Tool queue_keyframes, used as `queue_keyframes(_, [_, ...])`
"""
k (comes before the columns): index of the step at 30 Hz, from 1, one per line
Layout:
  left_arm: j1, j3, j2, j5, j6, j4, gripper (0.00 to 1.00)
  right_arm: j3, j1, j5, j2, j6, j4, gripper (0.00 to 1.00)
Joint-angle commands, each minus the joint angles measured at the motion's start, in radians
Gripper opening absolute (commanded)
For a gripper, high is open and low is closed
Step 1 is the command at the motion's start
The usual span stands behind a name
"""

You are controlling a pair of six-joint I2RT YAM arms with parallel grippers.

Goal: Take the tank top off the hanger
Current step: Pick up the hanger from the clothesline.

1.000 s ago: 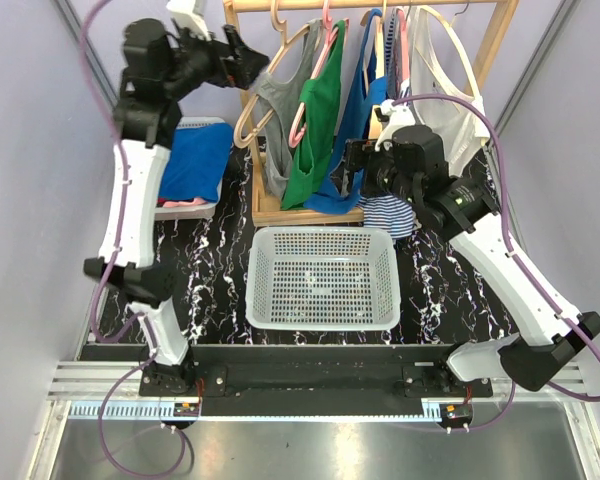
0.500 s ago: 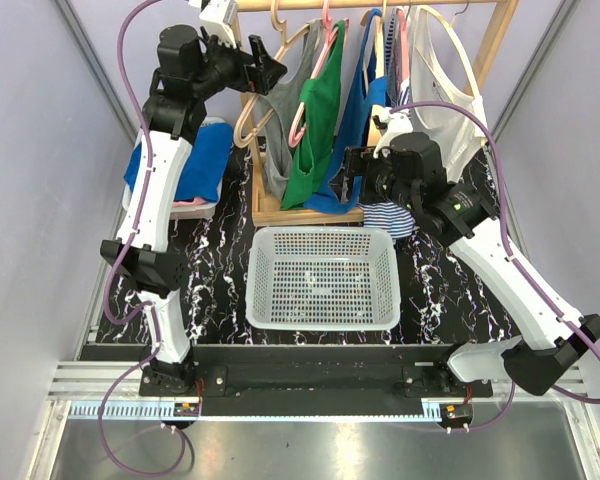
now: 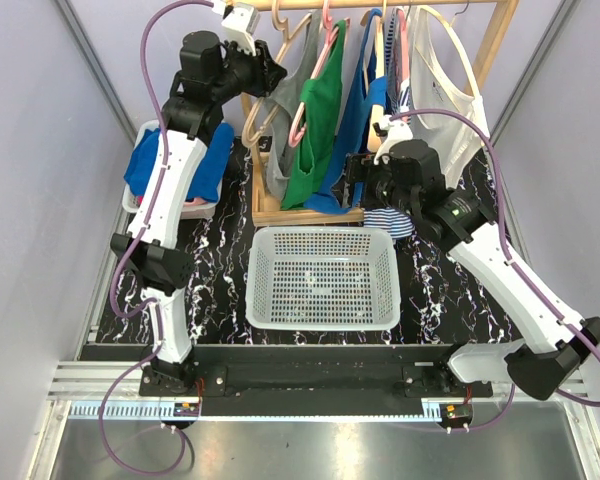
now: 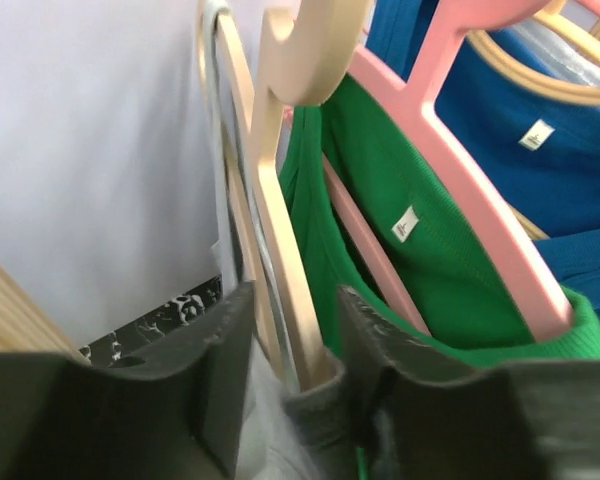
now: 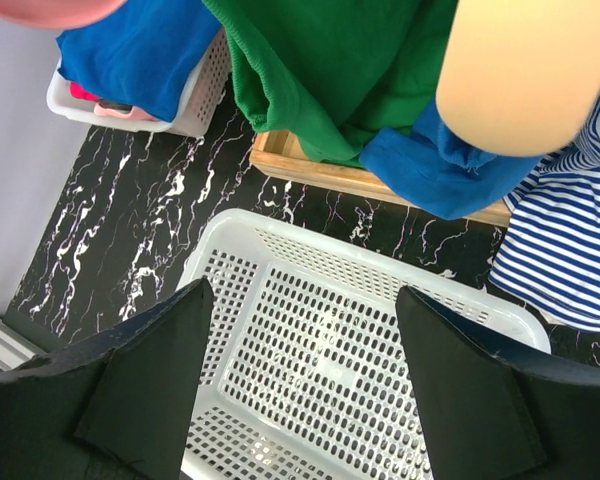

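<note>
My left pincer [image 4: 292, 300] is up at the rail, its 2 fingers [image 4: 225, 370] set on either side of 1 arm of the wooden hanger [image 4: 280, 190]. I judge the hanger has to be steadied before the cloth can slide off it. The gap is narrow and the right finger looks to be against the wood, but I cannot tell whether I truly pinch it.

The grey tank top [image 3: 278, 150] hangs on that hanger at the left end of the rack, just beside a green top [image 4: 410, 280] on a pink hanger [image 4: 480, 190]. Grey cloth bunches over the wood right below my fingers. It looks thin and limp, draping long and loose, so I judge it will slip off easily.

My right pincer [image 5: 302, 300] hovers lower, jaws wide apart and empty above the white basket [image 5: 270, 225], likely placed to pull the hem down.
</note>
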State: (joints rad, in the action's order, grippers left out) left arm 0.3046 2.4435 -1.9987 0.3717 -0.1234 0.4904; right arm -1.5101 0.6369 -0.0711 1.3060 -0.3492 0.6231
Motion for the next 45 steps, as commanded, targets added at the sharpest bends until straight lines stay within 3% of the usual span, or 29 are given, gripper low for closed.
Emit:
queue_keyframes(1, [0.028,0.009,-0.006,-0.091,0.070,-0.041,0.26,0.008,0.010,-0.032,-0.062,-0.005,-0.051,0.83])
queue_keyframes(10, [0.041,0.028,0.009,-0.183,0.090,-0.067,0.00,0.065,0.010,-0.032,-0.105,-0.011,-0.076,0.84])
queue_keyframes(20, [0.068,0.051,0.103,-0.395,0.205,-0.190,0.00,0.105,0.010,-0.016,-0.119,-0.030,-0.099,0.79])
queue_keyframes(33, [0.068,0.019,0.228,-0.317,0.206,-0.107,0.00,0.125,0.010,0.010,-0.113,-0.039,-0.114,0.76])
queue_keyframes(45, [0.068,-0.198,0.561,-0.212,0.243,0.123,0.00,0.076,0.010,-0.032,-0.137,-0.008,-0.143,0.80])
